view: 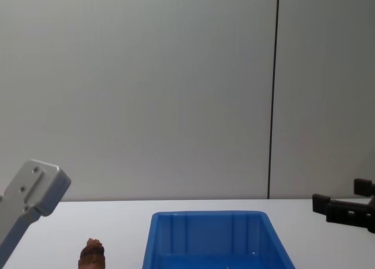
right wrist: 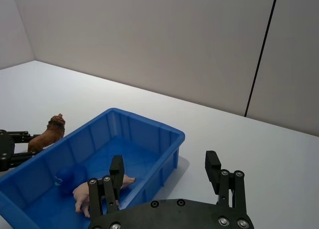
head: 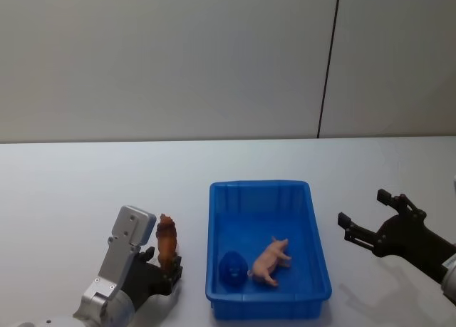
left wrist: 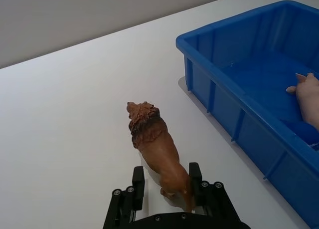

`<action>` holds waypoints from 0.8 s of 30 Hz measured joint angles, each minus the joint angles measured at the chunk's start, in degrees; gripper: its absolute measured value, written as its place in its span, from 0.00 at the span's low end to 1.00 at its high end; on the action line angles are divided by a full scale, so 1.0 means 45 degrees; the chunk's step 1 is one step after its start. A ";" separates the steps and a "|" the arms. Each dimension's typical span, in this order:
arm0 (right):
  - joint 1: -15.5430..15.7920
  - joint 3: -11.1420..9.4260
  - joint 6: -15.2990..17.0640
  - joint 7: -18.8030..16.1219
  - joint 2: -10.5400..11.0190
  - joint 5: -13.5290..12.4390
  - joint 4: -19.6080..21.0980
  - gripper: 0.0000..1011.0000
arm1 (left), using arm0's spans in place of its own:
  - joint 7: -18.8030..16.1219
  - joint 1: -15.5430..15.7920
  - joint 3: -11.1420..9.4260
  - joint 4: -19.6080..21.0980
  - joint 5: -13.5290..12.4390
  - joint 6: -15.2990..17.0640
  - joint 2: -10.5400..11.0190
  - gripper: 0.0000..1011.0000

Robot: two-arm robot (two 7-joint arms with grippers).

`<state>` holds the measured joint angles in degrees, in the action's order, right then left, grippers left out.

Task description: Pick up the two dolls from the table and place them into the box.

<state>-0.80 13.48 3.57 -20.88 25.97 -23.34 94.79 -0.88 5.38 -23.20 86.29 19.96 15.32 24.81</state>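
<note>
the white table [head: 85, 177] spans the lower half of the head view, with a grey wall behind it. the blue box [head: 318, 234] sits in the lower centre of that frame, its long side running away from the camera; in the chest view its far wall and rim [view: 211, 215] rise at the bottom centre.

the left gripper [head: 169, 265] is at the lower left of the head view, just left of the box's near corner, its silver arm running in from the bottom edge. it is closing around the hind end of the brown lion doll [head: 167, 239], which stands with its maned head pointing away. in the left wrist view the lion [left wrist: 155, 151] sits between the two black fingers [left wrist: 195, 174], head toward the open table, with the box wall at the right of the frame.

the right gripper [head: 365, 219] is at the right of the head view, to the right of the box and apart from it, its fingers spread wide and holding nothing.

the pink pig doll [head: 270, 261] lies inside the box, near its front right part, beside a small dark blue object [head: 231, 268] on the box floor.
</note>
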 joint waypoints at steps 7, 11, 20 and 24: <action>0.0000 0.0000 0.0000 0.0000 0.0000 0.0000 0.0000 0.99 | 0.0135 -0.0018 0.0047 -0.0127 -0.0007 -0.0201 -0.0005 0.41; 0.0000 0.0000 0.0000 0.0000 -0.0001 0.0000 0.0000 0.99 | 0.0219 -0.0025 0.0100 -0.0139 -0.0044 -0.0338 0.0017 0.30; -0.0001 0.0000 0.0000 0.0000 0.0000 0.0000 0.0000 0.99 | 0.0333 -0.0028 0.0261 0.0148 -0.0234 -0.0719 0.0127 0.30; 0.0000 0.0000 0.0000 -0.0001 0.0000 0.0000 0.0000 0.99 | 0.0383 -0.0002 0.0376 0.0458 -0.0372 -0.0969 0.0217 0.30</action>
<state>-0.80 13.48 3.57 -20.88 25.97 -23.34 94.79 0.84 5.37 -21.51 88.35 18.29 10.96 25.79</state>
